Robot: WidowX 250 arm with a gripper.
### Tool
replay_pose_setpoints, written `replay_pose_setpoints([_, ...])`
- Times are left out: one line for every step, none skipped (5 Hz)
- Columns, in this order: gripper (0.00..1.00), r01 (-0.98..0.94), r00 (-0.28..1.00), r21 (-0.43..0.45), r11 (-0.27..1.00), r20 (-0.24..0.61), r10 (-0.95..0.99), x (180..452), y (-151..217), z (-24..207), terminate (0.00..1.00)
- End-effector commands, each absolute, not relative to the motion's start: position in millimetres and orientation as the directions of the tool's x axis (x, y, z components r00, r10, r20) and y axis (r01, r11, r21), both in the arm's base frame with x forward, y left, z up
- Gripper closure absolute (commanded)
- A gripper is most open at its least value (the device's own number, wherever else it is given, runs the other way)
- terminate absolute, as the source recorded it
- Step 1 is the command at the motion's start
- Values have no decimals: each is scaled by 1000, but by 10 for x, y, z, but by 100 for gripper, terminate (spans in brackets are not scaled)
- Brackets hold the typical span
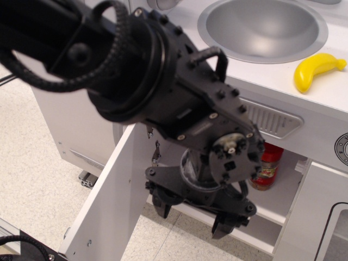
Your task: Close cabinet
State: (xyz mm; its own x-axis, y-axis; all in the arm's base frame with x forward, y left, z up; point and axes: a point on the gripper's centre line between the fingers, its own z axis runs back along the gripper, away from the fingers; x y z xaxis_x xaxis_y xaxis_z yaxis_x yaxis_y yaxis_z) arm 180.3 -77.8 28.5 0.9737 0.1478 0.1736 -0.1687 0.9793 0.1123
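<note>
The white cabinet (272, 217) under the counter stands open, with an inner shelf showing. Its flat white door (109, 201) is swung wide toward the camera at the lower left, with a small metal hinge (155, 153) at its top inner edge. My black gripper (193, 213) hangs in front of the cabinet opening, just right of the door's inner face, fingers pointing down. The fingers are spread apart with nothing between them. The arm hides most of the cabinet's inside.
A red bottle (267, 163) stands inside the cabinet on the right. A yellow banana (315, 69) lies on the counter beside the metal sink (263, 27). A white panel with dark-outlined window (326, 228) is at the right. Speckled floor lies below left.
</note>
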Motion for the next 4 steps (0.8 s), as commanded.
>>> replay_pose_setpoints([0,-159,973,105,982,182,139,1753,-308,436,0])
replay_pose_setpoints([0,-171,967,114,979,211,144,1737,-29,456,0])
replay_pose_setpoints([0,-181,967,119,976,201,155,1745,214,439,0])
replay_pose_setpoints([0,-189,967,131,973,197,161,1778,338,341,0])
